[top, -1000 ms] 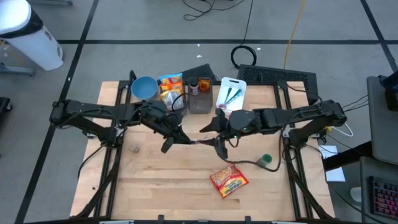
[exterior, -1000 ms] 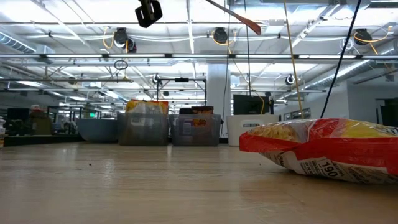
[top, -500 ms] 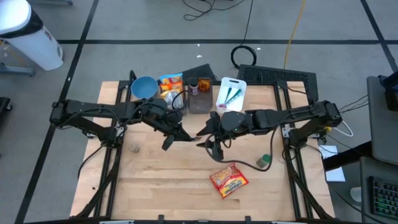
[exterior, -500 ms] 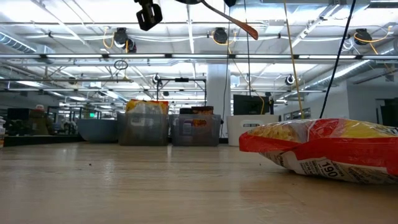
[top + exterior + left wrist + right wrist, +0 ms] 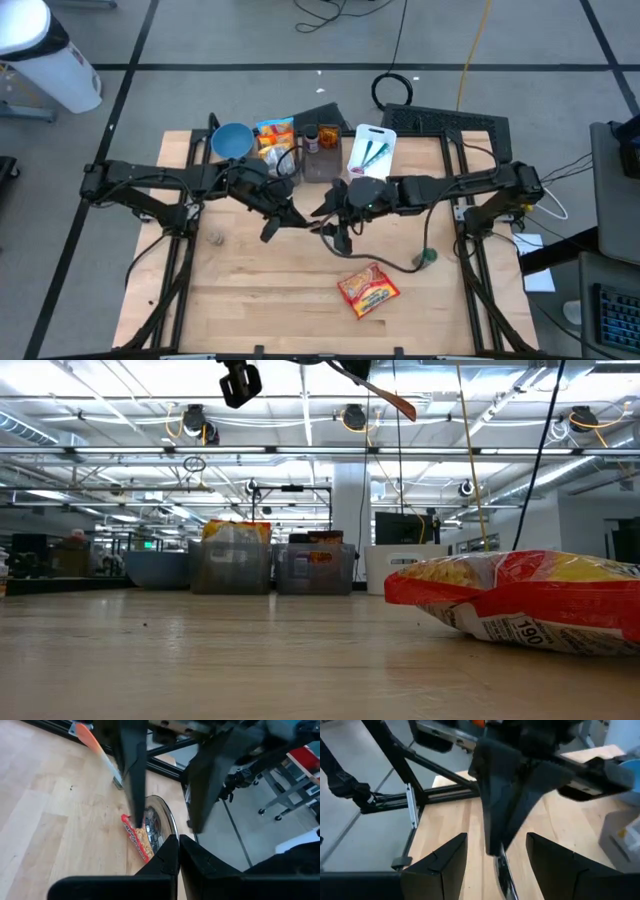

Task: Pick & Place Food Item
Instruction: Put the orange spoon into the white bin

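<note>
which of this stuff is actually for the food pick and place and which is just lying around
For the job:
red and yellow snack packet
left hand and right hand, both above mid-table

Lying about:
blue bowl
clear containers
white bin
coiled black cable on the floor

Along the tabletop's [image 5: 240, 290] far edge stand a bowl [image 5: 231, 141] and 3 bins. The food packet [image 5: 368, 290] lies near the front edge, right of centre. The left pincer [image 5: 283, 216] and right pincer [image 5: 327, 222] meet above the middle.
</note>
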Controlling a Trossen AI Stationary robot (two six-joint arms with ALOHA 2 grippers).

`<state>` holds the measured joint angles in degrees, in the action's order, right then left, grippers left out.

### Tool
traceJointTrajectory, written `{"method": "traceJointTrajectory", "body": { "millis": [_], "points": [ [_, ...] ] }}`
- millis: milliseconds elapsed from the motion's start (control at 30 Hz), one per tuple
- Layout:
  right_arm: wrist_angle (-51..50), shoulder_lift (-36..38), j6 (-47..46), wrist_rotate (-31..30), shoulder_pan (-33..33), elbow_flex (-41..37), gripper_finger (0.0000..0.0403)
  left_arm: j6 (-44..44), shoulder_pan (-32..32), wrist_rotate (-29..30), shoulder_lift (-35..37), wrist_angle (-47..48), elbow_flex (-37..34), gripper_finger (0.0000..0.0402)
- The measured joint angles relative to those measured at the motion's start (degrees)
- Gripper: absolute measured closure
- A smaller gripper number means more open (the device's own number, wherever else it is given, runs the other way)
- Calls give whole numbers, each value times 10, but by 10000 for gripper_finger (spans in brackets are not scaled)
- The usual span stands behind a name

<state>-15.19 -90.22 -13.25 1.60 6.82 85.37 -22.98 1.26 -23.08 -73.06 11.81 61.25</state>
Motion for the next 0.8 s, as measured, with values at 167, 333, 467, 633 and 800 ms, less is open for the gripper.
{"method": "traceJointTrajectory", "body": {
  "millis": [167, 333, 467, 633, 800],
  "points": [
    [23, -17, -11, 9, -7, 1, 206, -1, 2, 2, 0, 0, 0, 392],
    [34, -20, -12, 21, -9, 2, 218, 0, 3, 2, 0, 0, 0, 397],
    [26, -25, -12, 31, -9, 1, 250, 0, 3, 2, 0, 1, 0, 392],
    [24, -22, -11, 32, -9, 2, 292, 2, 3, 1, 0, 1, 0, 394],
    [2, -24, -8, 31, -9, 1, 319, 4, 3, 1, 0, 3, 0, 397]
  ]
}}
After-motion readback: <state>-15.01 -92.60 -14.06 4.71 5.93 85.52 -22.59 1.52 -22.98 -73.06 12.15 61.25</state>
